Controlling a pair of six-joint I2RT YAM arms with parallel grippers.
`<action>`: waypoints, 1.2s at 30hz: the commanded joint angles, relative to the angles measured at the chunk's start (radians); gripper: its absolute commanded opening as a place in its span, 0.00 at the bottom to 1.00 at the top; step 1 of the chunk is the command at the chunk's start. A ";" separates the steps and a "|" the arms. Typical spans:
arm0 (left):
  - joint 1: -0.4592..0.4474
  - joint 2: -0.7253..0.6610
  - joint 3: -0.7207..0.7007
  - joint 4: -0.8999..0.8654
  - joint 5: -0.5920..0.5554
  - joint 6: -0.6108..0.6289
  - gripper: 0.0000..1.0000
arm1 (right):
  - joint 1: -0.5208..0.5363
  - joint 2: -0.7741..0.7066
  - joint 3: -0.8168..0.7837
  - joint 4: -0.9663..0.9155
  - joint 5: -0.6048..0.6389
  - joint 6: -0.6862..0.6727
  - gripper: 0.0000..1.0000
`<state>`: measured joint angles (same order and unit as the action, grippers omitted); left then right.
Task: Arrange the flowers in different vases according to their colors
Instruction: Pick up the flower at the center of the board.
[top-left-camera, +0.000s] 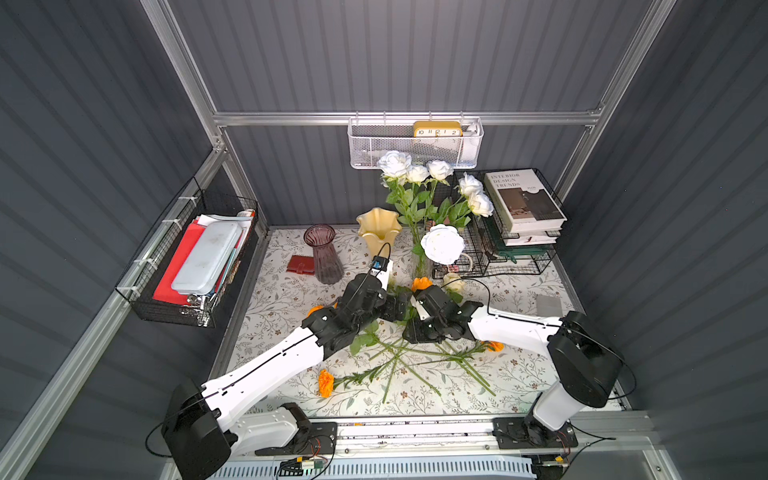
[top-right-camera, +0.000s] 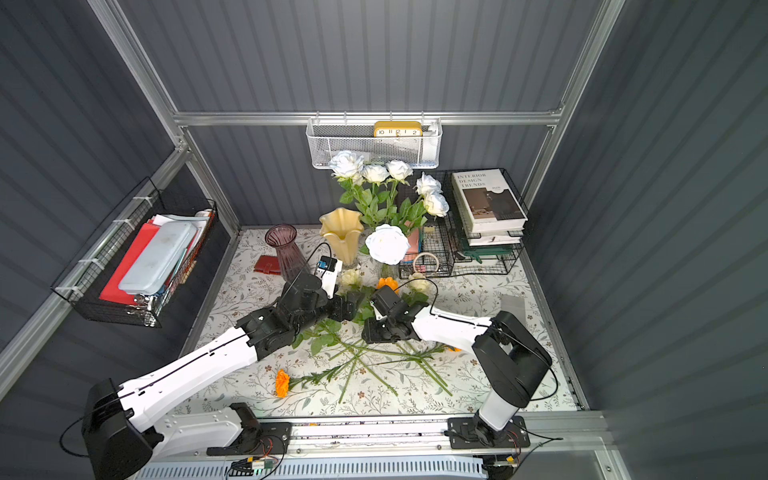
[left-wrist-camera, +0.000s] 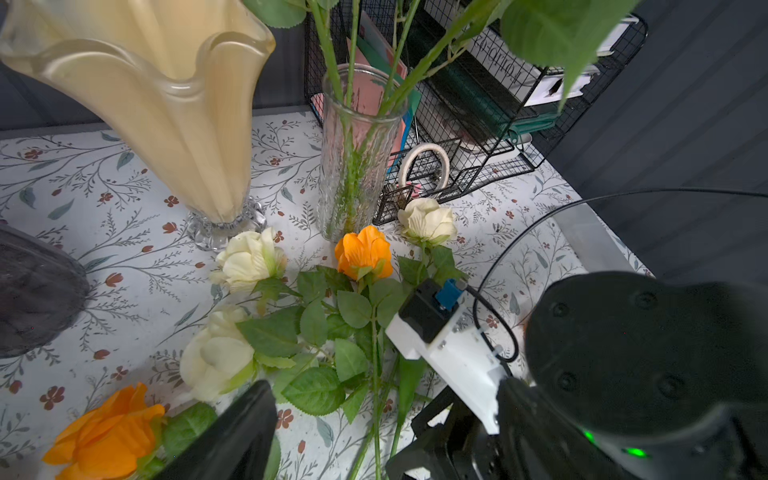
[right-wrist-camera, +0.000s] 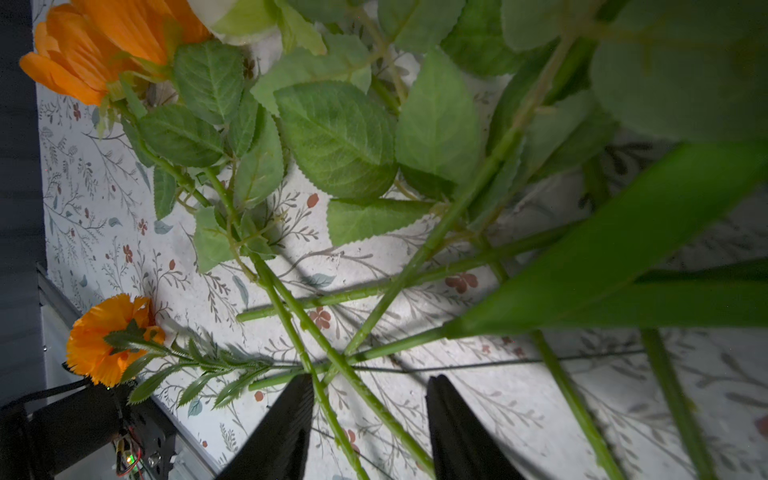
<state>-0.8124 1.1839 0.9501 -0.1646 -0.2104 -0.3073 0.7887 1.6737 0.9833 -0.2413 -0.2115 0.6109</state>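
Right wrist view: is the black right gripper (right-wrist-camera: 372, 380) actually on anything?

@OP nope, fingers apart. Two long green stems (right-wrist-camera: 332, 363) run between them on the floral tablecloth (right-wrist-camera: 104, 199), not pinched. A small ruffled orange marigold (right-wrist-camera: 108, 340) lies off to one side of it.

@stemguy and the left gripper (top-right-camera: 349, 305)?

@OP spread wide, nothing in it. Just ahead of it lie an orange rose (left-wrist-camera: 365, 253) and three cream-yellow roses (left-wrist-camera: 249, 259). Beyond those stands the clear textured glass cylinder vase (left-wrist-camera: 357, 166) with the white roses (top-left-camera: 415, 172) in it. The wavy-rimmed cream-yellow vase (left-wrist-camera: 166, 104) is right beside it, and the ribbed smoky-purple glass vase (top-left-camera: 324, 253) is on the cream one's other side.
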 joint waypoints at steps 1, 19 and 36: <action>0.009 -0.041 -0.008 -0.025 -0.013 -0.009 0.87 | 0.012 0.039 0.040 -0.042 0.040 0.043 0.46; 0.011 -0.072 -0.006 -0.046 -0.056 -0.004 0.88 | 0.018 0.179 0.145 -0.062 0.089 0.078 0.21; 0.010 -0.057 -0.001 -0.051 -0.075 0.002 0.88 | 0.037 0.039 0.029 0.120 0.242 0.138 0.00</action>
<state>-0.8051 1.1320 0.9501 -0.2035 -0.2695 -0.3073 0.8169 1.7527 1.0351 -0.1658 -0.0326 0.7410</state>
